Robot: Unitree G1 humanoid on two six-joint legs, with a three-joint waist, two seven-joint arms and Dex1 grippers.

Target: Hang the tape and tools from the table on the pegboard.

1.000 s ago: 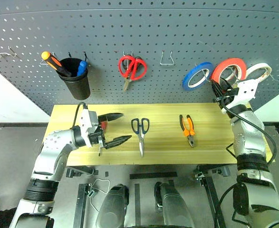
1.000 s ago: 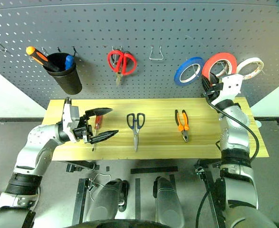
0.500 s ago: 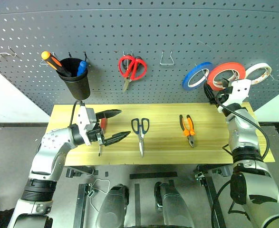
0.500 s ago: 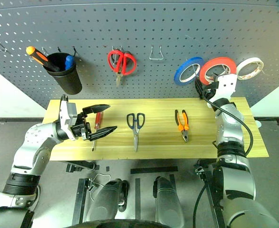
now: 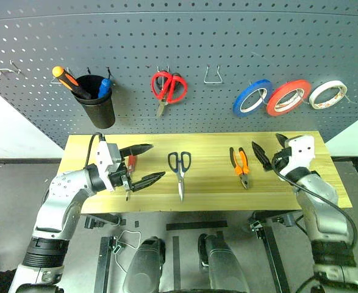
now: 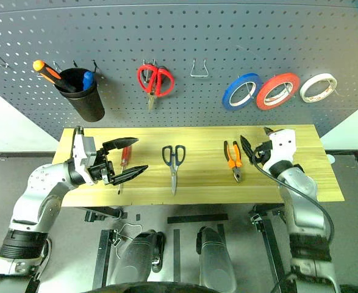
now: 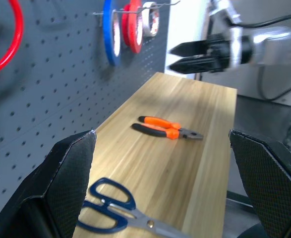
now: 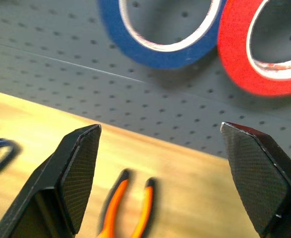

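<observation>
Both arms reach forward, bent at the elbow. The left hand (image 5: 139, 165) and right hand (image 5: 267, 148) gape wide, empty

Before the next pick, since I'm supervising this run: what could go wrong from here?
1. The red-handled screwdriver lies well below the left gripper's open jaws, partly hidden; a pick could pinch it crooked.
2. The pliers lie close beside the right gripper, which could nudge them.
3. The empty wire hook sits beside the red-handled scissors, easily bumped while hanging.

Table (image 5: 215, 192): light yellow wood-grain top
On it: red-handled screwdriver (image 5: 130, 168) — blue-handled scissors (image 5: 180, 166) — orange-and-black pliers (image 5: 241, 165), well apart in a row
</observation>
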